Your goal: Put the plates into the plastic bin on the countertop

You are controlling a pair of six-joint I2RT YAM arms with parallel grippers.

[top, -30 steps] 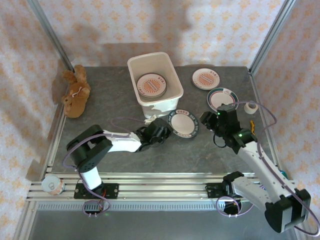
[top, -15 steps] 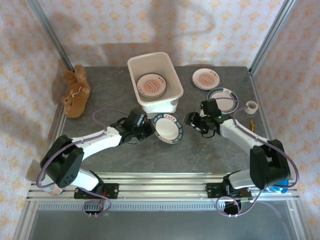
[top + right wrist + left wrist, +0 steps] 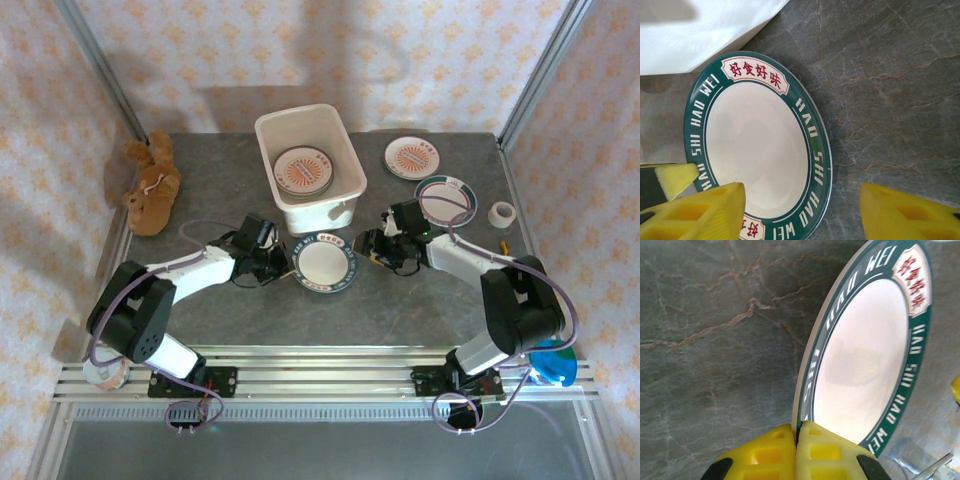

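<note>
A cream plate (image 3: pixel 325 264) with a dark green lettered band hangs just in front of the plastic bin (image 3: pixel 340 130), above the countertop (image 3: pixel 220 200). My left gripper (image 3: pixel 284 263) is shut on its left rim; in the left wrist view the yellow jaws (image 3: pixel 799 432) pinch the plate (image 3: pixel 865 355) edge. My right gripper (image 3: pixel 368 246) is open beside the plate's right side. Seen from the right wrist, its gripper (image 3: pixel 802 196) spans the rim of the plate (image 3: pixel 757 145). An orange-centred plate (image 3: pixel 302 170) lies inside the bin. Two more plates (image 3: pixel 412 157) (image 3: pixel 444 197) lie at the back right.
A brown teddy bear (image 3: pixel 150 185) lies at the left edge. A white tape roll (image 3: pixel 502 213) sits by the right frame. The bin's white wall (image 3: pixel 705 30) stands just beyond the held plate. The aluminium frame (image 3: pixel 300 375) runs along the near edge.
My left arm has drawn in and carried the plate slightly left and nearer, laying it flatter. My right gripper has swung left, up to the plate's right rim.
</note>
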